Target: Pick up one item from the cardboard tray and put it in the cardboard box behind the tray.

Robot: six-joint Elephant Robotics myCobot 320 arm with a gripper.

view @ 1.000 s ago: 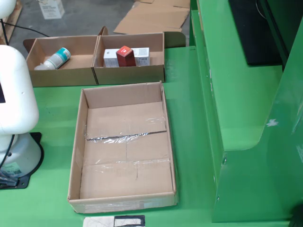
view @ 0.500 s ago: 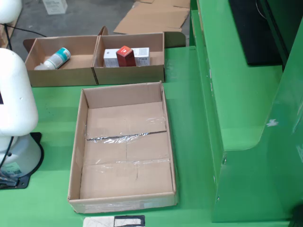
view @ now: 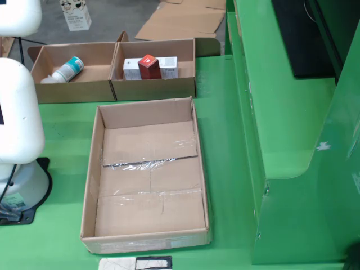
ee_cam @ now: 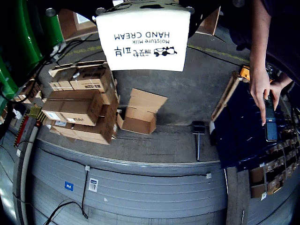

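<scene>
A white hand cream box [ee_cam: 143, 40] fills the top of the wrist view, its print upside down. My gripper [ee_cam: 142, 14] is shut on it; the fingers are hidden behind the box. In the fixed view the same box [view: 76, 14] hangs in the air at the top left, beyond the rear boxes. The big cardboard tray [view: 90, 185] holds nothing. Behind it stand two cardboard boxes. The left one [view: 73, 90] holds a white bottle [view: 68, 68]. The right one [view: 154, 87] holds a red box [view: 149, 66] and a white carton [view: 167, 66].
My white arm and its base [view: 17, 169] stand left of the tray. A tall green structure [view: 281, 112] walls off the right side. Flat cardboard [view: 180, 22] lies on the floor behind. A person's hand [ee_cam: 260, 89] shows in the wrist view.
In the fixed view the hand cream box has drifted right and slightly down at the top left. The upper arm link has swung further out of the corner.
</scene>
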